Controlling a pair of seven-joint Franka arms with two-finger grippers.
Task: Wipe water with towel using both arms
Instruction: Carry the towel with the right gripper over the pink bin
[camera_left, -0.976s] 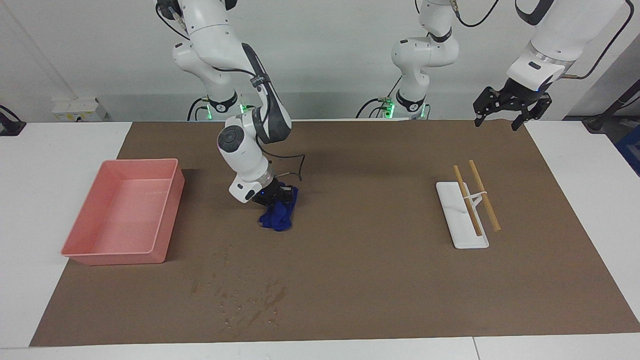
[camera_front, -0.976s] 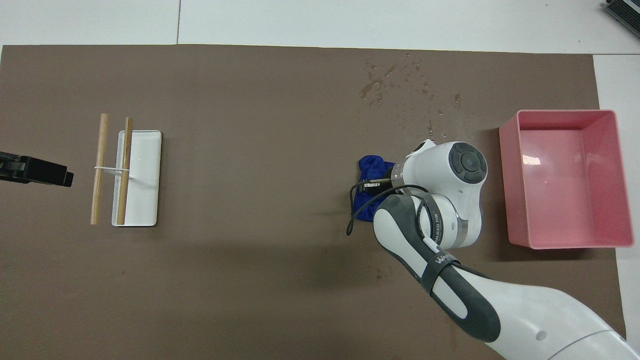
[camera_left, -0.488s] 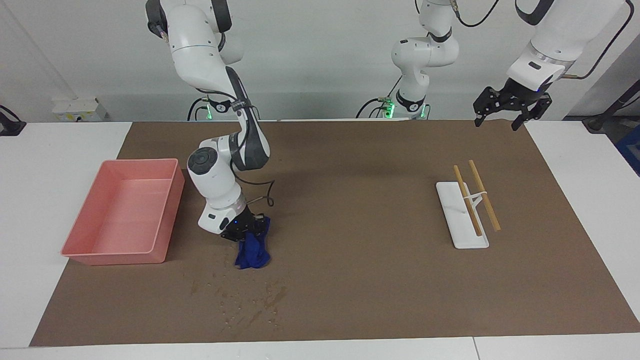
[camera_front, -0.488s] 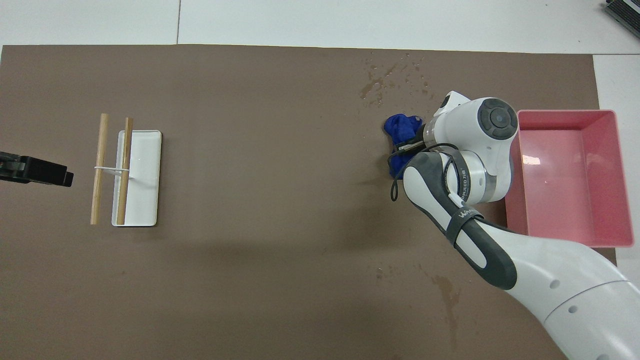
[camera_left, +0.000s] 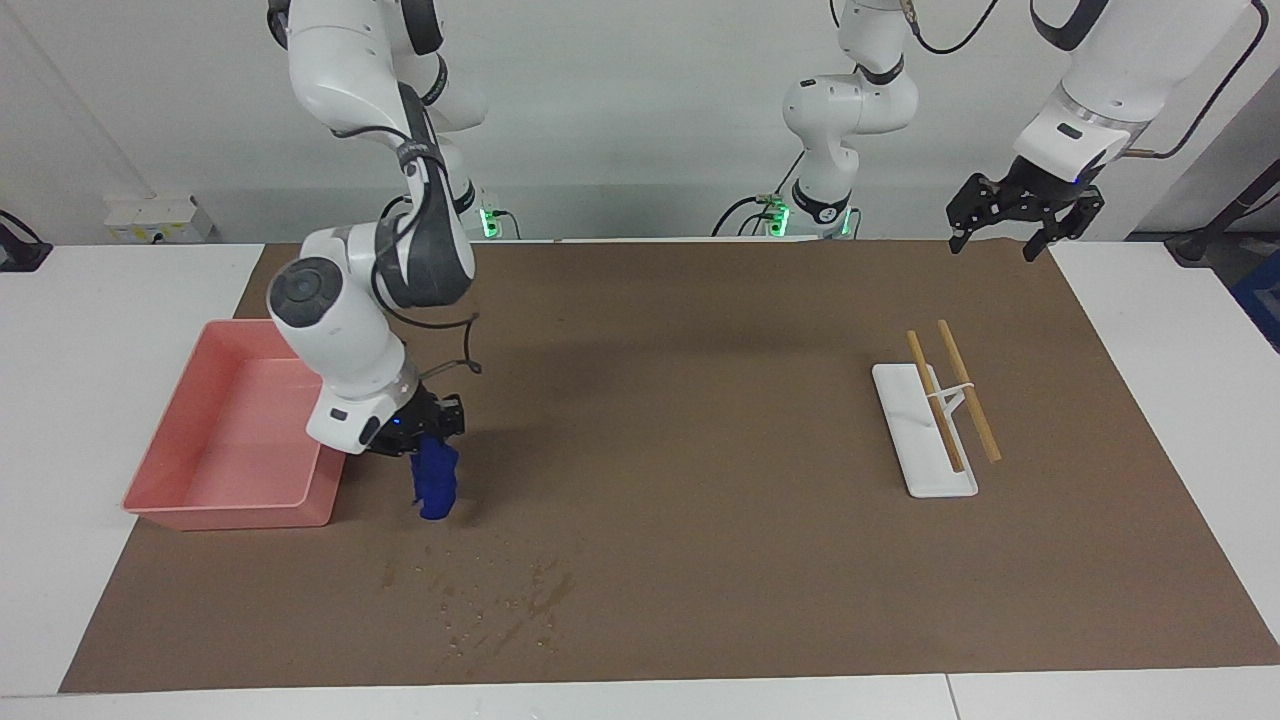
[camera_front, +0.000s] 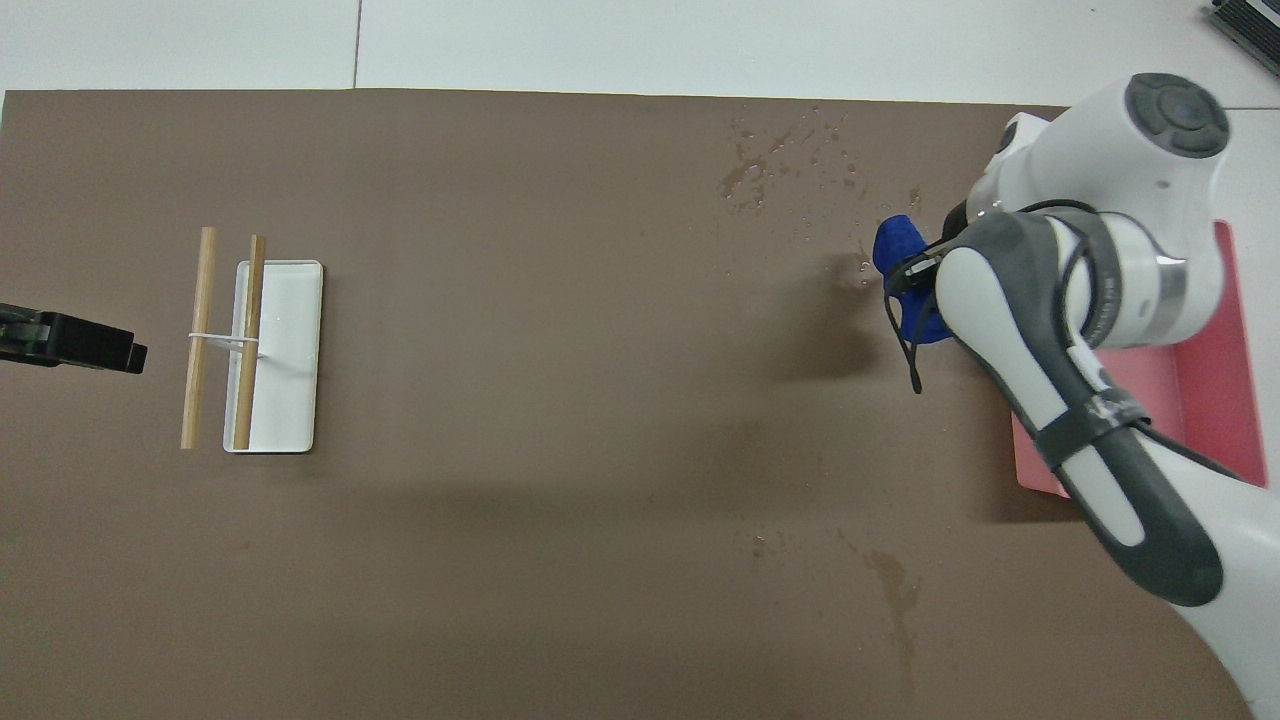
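Note:
My right gripper (camera_left: 420, 432) is shut on a blue towel (camera_left: 436, 485), which hangs bunched from it beside the pink bin. I cannot tell whether its lower end touches the brown mat. The towel also shows in the overhead view (camera_front: 897, 250), where the right arm hides the gripper. Spilled water (camera_left: 500, 600) lies in drops and streaks on the mat, farther from the robots than the towel, and shows in the overhead view (camera_front: 790, 170). My left gripper (camera_left: 1015, 228) waits open and empty, raised over the mat's edge at the left arm's end; its tip shows in the overhead view (camera_front: 75, 342).
A pink bin (camera_left: 200, 515) stands at the right arm's end, largely covered by the arm in the overhead view (camera_front: 1245, 420). A white tray (camera_left: 935, 480) with two tied wooden sticks (camera_left: 965, 390) across it lies toward the left arm's end.
My right gripper has carried the towel away from the robots and toward the pink bin, lifting it so that it now hangs close to the water. The left arm has not moved.

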